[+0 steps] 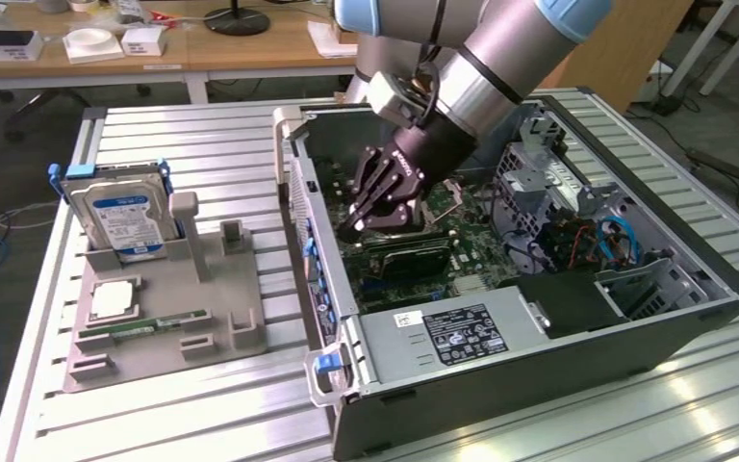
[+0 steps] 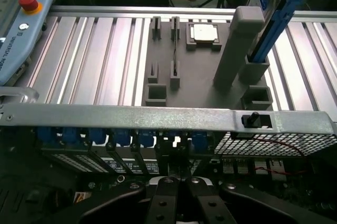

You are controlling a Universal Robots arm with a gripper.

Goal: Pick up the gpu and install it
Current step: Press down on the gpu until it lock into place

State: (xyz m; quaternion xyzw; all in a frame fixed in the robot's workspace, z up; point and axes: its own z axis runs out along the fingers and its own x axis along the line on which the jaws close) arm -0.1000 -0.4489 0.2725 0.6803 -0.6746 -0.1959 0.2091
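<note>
The open computer case lies on its side on the slatted table. My gripper reaches down inside it over the green motherboard, near the case's slot wall. Its black fingers are pressed together, so it is shut. Just beside the fingertips, toward the exterior view's right, a dark flat card that looks like the gpu sits low on the motherboard. Whether the fingers touch or pinch it I cannot tell. In the wrist view the gripper points at the row of blue slot clips under the case's metal rim.
A grey parts holder stands on the exterior view's left of the case with a silver hard drive, a square chip and a green RAM stick. Drive cage and cables crowd the case's far side. A teach pendant lies on the table.
</note>
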